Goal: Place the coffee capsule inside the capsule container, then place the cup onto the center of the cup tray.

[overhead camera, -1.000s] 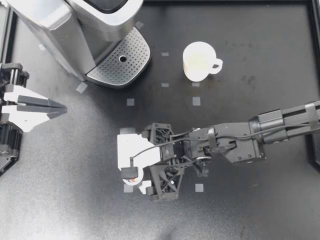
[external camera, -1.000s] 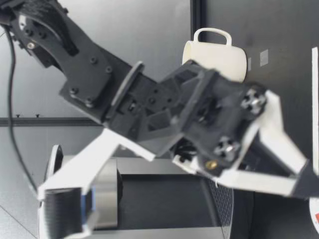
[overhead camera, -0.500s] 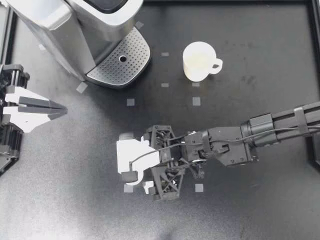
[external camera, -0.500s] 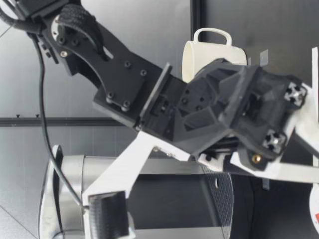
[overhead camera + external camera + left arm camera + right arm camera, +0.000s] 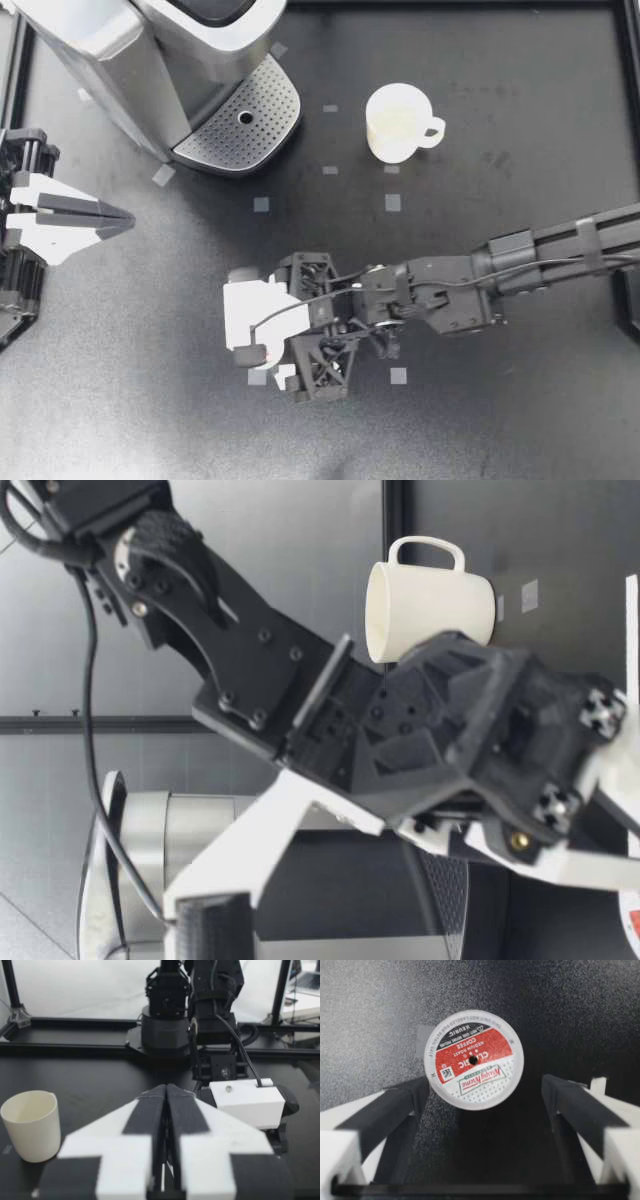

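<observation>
Now | right gripper (image 5: 247,313) jaws wide apart | coffee capsule (image 5: 473,1060) between them, ungripped | left gripper (image 5: 125,217) closed

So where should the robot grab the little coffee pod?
Probably by its round side wall under the rim, coming straight down. The coffee capsule sits with its flat lid facing up, and my right gripper is over it with its fingers open, one on either side.

Soft, even overhead light; the black table (image 5: 520,420) looks grainy close up; the cup (image 5: 397,122) shows bright, almost shadowless.
</observation>
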`<control>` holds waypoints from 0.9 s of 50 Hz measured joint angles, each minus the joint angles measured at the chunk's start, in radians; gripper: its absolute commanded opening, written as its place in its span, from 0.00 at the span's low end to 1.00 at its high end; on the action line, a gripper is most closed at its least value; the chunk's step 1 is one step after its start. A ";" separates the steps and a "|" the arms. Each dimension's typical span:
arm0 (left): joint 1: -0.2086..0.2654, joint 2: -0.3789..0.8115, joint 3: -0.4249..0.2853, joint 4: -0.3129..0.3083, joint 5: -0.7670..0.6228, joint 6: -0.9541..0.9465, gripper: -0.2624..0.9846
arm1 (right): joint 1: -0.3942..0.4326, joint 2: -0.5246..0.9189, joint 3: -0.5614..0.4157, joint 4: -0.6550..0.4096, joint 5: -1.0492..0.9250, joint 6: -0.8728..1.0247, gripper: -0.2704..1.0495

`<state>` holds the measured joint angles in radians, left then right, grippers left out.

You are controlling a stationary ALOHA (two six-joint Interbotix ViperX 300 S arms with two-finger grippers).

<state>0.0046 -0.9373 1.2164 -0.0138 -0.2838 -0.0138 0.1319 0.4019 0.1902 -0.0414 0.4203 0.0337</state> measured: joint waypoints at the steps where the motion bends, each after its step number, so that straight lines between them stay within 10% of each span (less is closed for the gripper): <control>1: 0.000 -0.002 0.000 0.000 0.000 0.000 0.26 | 0.000 0.003 -0.003 0.000 0.000 0.002 0.88; 45: -0.002 -0.002 0.005 0.000 0.000 0.005 0.26 | 0.005 0.049 -0.066 0.008 0.005 0.005 0.81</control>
<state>0.0031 -0.9388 1.2210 -0.0138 -0.2838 -0.0092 0.1365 0.4510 0.1243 -0.0337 0.4249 0.0383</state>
